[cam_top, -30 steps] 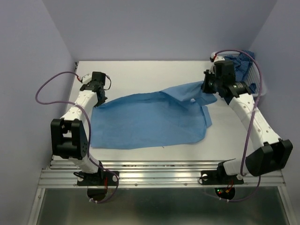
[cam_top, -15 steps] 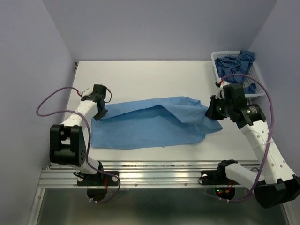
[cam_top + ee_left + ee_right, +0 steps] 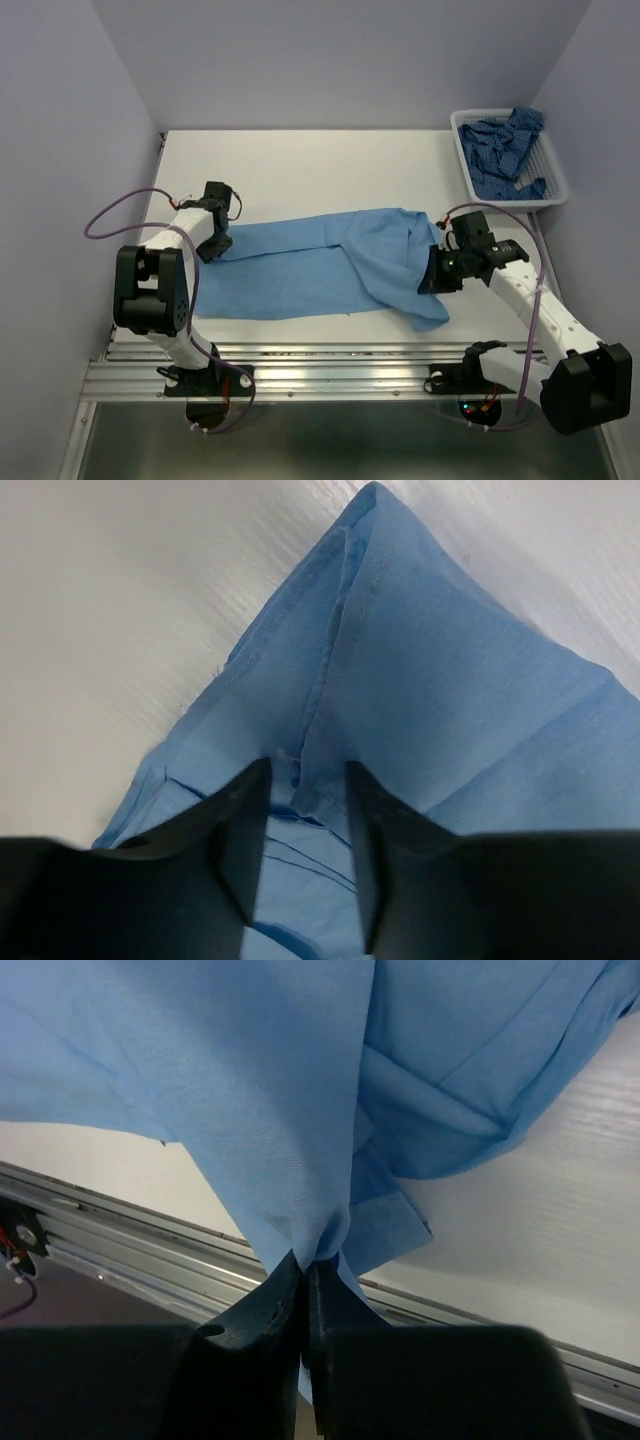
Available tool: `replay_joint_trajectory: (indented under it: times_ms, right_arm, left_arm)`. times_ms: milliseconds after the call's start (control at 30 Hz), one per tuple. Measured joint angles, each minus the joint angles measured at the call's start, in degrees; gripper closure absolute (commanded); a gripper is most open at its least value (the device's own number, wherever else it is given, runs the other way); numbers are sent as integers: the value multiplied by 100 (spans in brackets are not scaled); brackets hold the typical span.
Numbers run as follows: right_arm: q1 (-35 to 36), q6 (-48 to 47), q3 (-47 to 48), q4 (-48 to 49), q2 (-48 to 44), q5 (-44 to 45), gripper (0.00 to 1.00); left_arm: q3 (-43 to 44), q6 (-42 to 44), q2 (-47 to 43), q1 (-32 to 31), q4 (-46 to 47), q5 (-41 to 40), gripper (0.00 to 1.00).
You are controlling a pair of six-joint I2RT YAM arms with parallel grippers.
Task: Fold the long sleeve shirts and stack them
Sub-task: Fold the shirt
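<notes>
A plain light sky-blue long sleeve shirt lies spread across the middle of the white table, its right part folded over towards the front edge. At the shirt's left corner my left gripper is open; in the left wrist view its fingers straddle a seam of the cloth without pinching it. At the right end my right gripper is shut on a bunched fold of the same shirt, which hangs from the jaws in the right wrist view. A darker patterned blue shirt lies crumpled in the basket.
The white mesh basket stands at the table's back right corner. A metal rail runs along the near edge, just below the held cloth in the right wrist view. Purple cables loop beside both arms.
My right gripper has carried the shirt's right end from the back right towards the front and left, folding it over. My left gripper has opened and let go of the left corner.
</notes>
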Motion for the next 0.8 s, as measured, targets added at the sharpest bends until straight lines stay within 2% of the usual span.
replay_joint_trajectory:
  times_ms: [33, 67, 167, 200, 233, 267, 300, 333, 433, 633, 800]
  right_arm:
    - [0, 15, -94, 42, 42, -42, 87]
    - [0, 24, -210, 90, 98, -83, 88]
    - [2, 42, -348, 146, 260, -118, 87]
    - [4, 42, -350, 168, 282, -120, 81]
    - [4, 42, -341, 212, 284, -122, 57]
    - [4, 26, -328, 223, 284, -129, 49]
    - [4, -22, -295, 236, 291, -144, 31]
    - [4, -39, -267, 236, 299, -133, 20]
    - [4, -122, 35, 162, 372, 76, 0]
    - [35, 162, 918, 511, 570, 887, 0]
    - [35, 361, 1346, 1482, 1539, 1165, 0]
  left_arm:
    - [2, -20, 46, 0, -7, 0, 33]
    - [2, -20, 55, 0, -26, 2, 13]
    - [7, -57, 17, 0, -109, 9, 1]
    - [11, -61, -13, 0, -129, 7, 1]
    - [22, -66, -79, 0, -162, 15, 1]
    - [35, -66, -164, 0, -199, 24, 1]
    - [57, -63, -286, 0, -243, 42, 1]
    - [101, -55, -437, 0, -284, 57, 1]
    - [291, -13, -876, 0, -321, 146, 1]
    - [439, 210, -1458, 0, 50, 608, 1]
    - [439, 442, -1108, -11, 798, 1200, 1]
